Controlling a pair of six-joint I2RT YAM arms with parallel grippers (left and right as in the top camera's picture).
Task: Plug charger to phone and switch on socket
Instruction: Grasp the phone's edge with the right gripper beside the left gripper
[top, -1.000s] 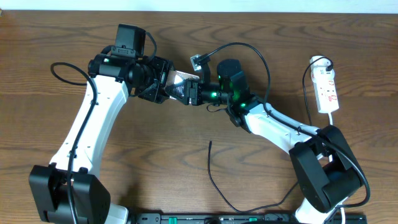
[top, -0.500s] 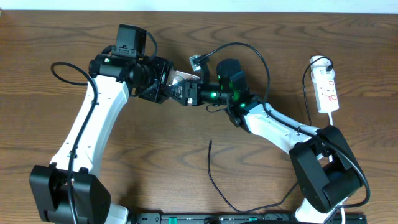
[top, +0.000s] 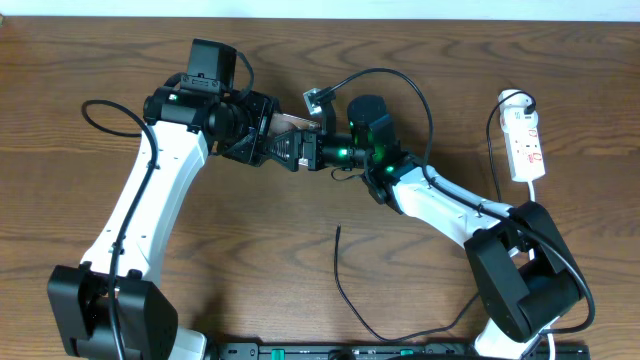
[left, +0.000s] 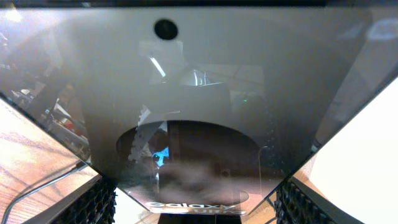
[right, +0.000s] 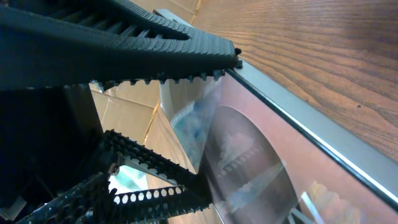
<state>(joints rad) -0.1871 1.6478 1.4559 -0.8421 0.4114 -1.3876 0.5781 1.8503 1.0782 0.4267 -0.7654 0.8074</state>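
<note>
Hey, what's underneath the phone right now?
The phone is gripped by the left pincer and looks raised and tilted. Wooden table shows past its edge; the spot directly beneath is hidden in every view.

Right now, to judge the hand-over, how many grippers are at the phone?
2. The left gripper holds the phone from the left; the right gripper, jaws apart, meets it from the right. Neither is hidden.
</note>
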